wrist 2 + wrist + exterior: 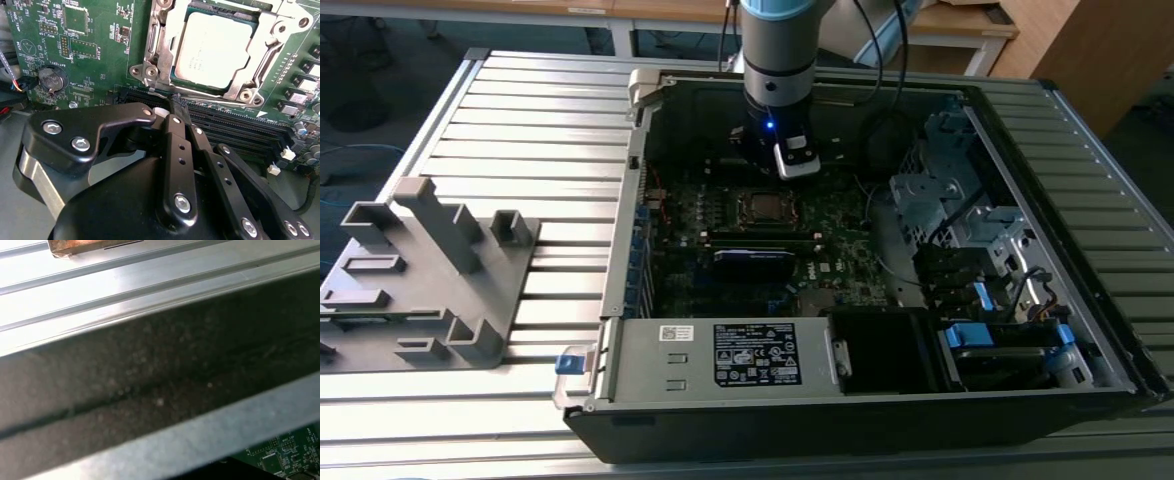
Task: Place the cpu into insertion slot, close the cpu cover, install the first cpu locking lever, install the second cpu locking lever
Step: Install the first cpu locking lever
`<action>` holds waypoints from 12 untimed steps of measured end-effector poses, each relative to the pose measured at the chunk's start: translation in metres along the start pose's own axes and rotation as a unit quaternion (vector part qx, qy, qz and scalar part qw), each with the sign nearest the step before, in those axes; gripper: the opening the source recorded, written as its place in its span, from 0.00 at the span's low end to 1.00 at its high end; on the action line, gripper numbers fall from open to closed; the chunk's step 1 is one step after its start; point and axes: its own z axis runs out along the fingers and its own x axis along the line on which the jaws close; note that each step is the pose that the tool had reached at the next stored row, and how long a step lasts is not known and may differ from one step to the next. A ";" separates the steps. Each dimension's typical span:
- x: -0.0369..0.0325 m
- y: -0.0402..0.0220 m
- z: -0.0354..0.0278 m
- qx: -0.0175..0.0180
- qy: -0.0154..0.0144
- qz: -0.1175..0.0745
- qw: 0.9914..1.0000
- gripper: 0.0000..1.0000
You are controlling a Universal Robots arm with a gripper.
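Note:
The cpu (pixel 215 50), a silver-grey square, lies in the insertion slot (pixel 759 205) on the green motherboard inside the open computer case. The cpu cover (pixel 159 47), a silvery frame, lies flat around the cpu's edges. A thin metal locking lever (pixel 159 93) runs along the socket edge nearest my fingers. My gripper (pixel 175 106) is shut with its black fingertips pressed together, and the tip sits right at that lever's end, beside the socket. In the exterior view my gripper (pixel 787 170) hangs just behind the socket.
Long black memory slots (pixel 235 125) run beside the socket, under my fingers. A coin battery (pixel 50 80) sits on the board. The case wall (pixel 150 390) and the slatted aluminium table (pixel 534 130) surround the work. A grey fixture (pixel 427 280) stands at the exterior view's left.

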 end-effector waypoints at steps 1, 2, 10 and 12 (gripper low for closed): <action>0.0000 0.0000 0.0000 0.000 0.000 0.000 1.000 0.10; 0.0000 0.0000 0.0000 0.000 0.000 0.000 1.000 0.10; -0.0003 0.0009 -0.0044 0.000 0.000 0.000 1.000 0.10; -0.0003 0.0009 -0.0045 0.000 0.000 0.000 1.000 0.10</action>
